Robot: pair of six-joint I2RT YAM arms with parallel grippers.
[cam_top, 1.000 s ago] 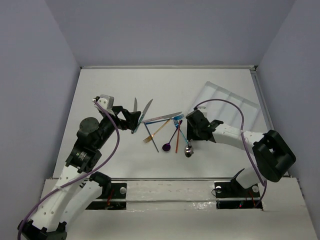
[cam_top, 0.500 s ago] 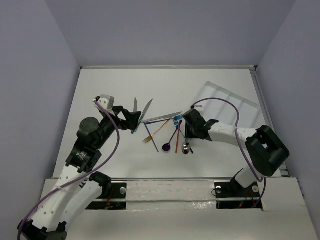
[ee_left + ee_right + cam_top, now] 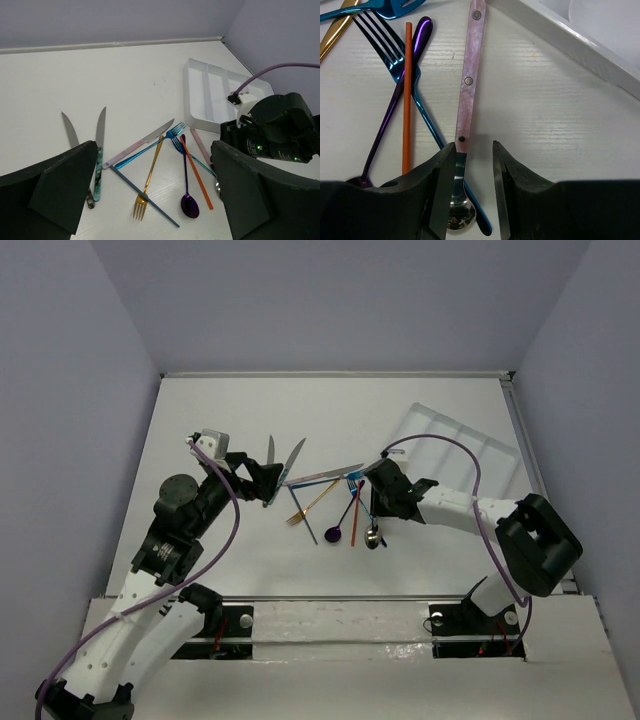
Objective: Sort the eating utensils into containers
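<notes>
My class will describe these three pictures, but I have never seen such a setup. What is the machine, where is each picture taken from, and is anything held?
Two robot arms, left arm and right arm, stand at a white table's near edge. One picture looks down from above; the other two come from wrist cameras, so the dark shapes there are each arm's own jaws. Coloured cutlery lies beside a white divided tray. The right jaws straddle a pink-handled spoon with a gap showing; the left jaws are open. Nothing is held.
</notes>
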